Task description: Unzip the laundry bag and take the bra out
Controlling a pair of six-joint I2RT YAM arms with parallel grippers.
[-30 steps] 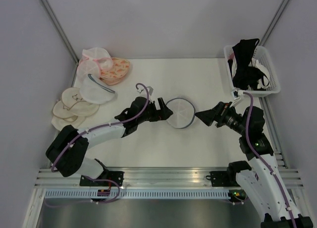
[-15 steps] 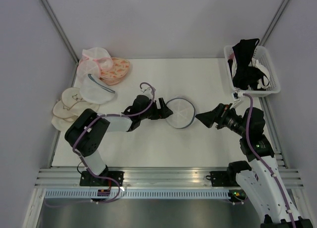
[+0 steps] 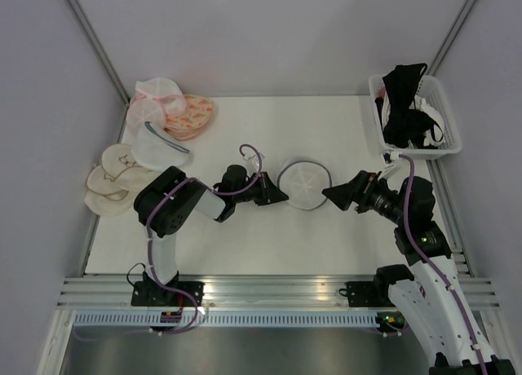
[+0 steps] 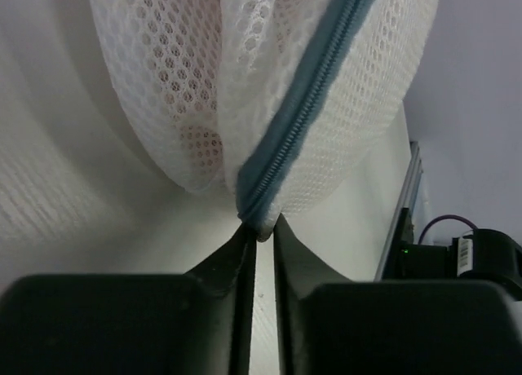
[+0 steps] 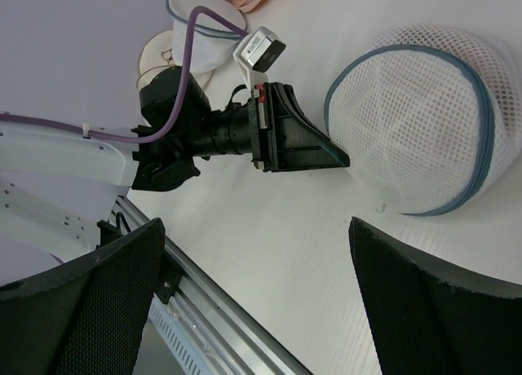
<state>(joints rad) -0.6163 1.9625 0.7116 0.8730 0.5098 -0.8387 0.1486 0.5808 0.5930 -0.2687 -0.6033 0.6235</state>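
The laundry bag [image 3: 303, 185], a round white mesh dome with a grey-blue zipper rim [image 4: 303, 106], lies mid-table. My left gripper [image 3: 281, 197] reaches it from the left. In the left wrist view its jaws [image 4: 263, 228] are pinched on the lowest point of the zipper rim. A dull pink tint shows through the mesh [image 4: 196, 138]; the bra is otherwise hidden. My right gripper [image 3: 330, 194] hovers just right of the bag, open wide and empty [image 5: 254, 228]. The right wrist view shows the bag [image 5: 416, 122] with the left gripper [image 5: 330, 156] at its edge.
A white basket [image 3: 450, 130] holding black bras [image 3: 404, 98] stands at the back right. At the back left lie a pink mesh pouch [image 3: 151, 106], an orange patterned bra [image 3: 192, 114], another white mesh bag [image 3: 157, 151] and cream padded cups [image 3: 114, 175]. A metal rail [image 3: 269, 289] runs along the near edge.
My left gripper went from open to pinched on the bag's zipper rim. The left arm folded in toward the centre, and the bag shifted slightly right. The right arm barely moved.
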